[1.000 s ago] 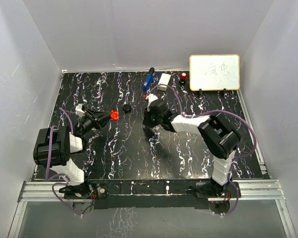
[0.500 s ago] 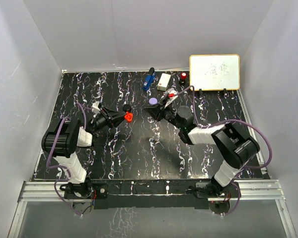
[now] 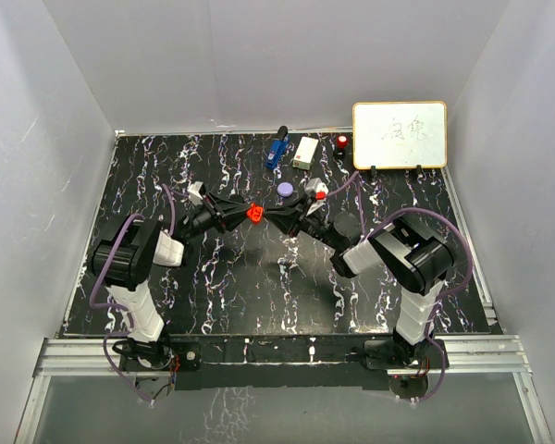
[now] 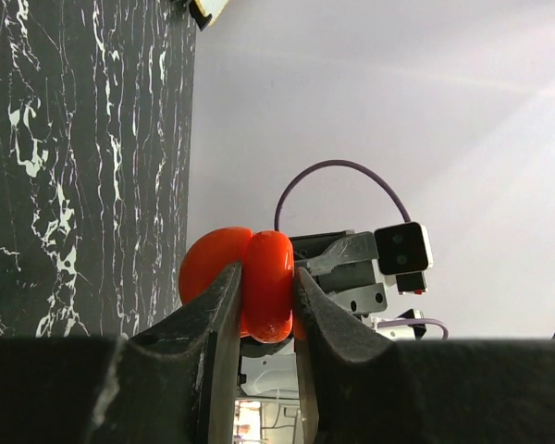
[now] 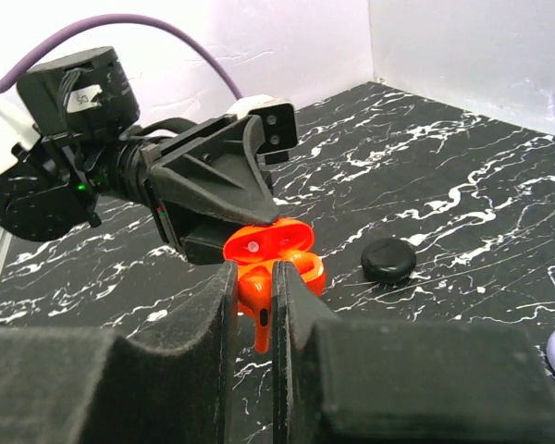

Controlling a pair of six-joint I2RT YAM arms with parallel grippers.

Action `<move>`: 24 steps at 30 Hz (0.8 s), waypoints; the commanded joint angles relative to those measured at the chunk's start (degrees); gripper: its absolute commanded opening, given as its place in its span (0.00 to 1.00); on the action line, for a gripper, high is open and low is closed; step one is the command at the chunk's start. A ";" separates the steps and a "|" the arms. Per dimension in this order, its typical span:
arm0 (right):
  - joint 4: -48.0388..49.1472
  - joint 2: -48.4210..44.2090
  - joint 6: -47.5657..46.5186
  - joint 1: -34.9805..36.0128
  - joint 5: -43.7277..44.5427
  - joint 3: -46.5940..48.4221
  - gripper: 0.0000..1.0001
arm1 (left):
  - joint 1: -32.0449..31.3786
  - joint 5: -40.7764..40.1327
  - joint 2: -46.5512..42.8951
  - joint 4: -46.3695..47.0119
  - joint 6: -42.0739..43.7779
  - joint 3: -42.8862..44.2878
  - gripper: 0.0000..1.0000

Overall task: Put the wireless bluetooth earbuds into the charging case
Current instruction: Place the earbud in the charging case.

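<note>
Item one, my left claw (image 4: 265, 287): clenched on the red charging case (image 4: 213, 264), one finger on each side, holding it in the air above the black marbled table (image 3: 213, 277), near the middle of its width. Item two, the case itself: seen from my right wrist its lid stands open, with a pale dot showing inside the raised half. Item three, my right claw (image 5: 253, 270): pinched tight on a red earbud (image 5: 257, 301), the stem pointing down below my fingertips and the bud's head right at the open mouth of the case; whether it sits in its socket I cannot tell. Item four, position of both claws: tips meeting nose to nose over the table, the left arm reaching in from the left, the right arm from the right. Item five, on the table: a purple round case (image 3: 285, 189) just beyond the meeting point, apart from both claws; a black puck (image 5: 388, 259) lying flat past the red case in my right wrist view. Item six, along the far edge: a blue gadget (image 3: 277, 149), a white box (image 3: 306, 152) just beside it, a small red item (image 3: 341, 141) further right, and a whiteboard (image 3: 400, 135) with handwriting, propped upright toward the far right corner
</note>
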 commanded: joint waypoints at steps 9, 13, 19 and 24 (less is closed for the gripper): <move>19.30 -0.24 -3.28 0.12 -4.50 1.79 0.00 | -2.42 -0.98 0.86 6.92 -1.76 1.81 0.00; 19.32 -0.23 -3.27 0.17 -5.00 2.28 0.00 | -3.13 -1.15 1.72 8.29 -2.39 1.82 0.00; 19.26 -0.29 -3.41 0.16 -5.13 3.17 0.00 | -3.80 -1.17 2.43 9.39 -2.83 1.86 0.00; 19.29 0.16 -3.36 0.14 -5.08 3.46 0.00 | -4.31 -1.02 2.02 9.92 -3.17 1.95 0.00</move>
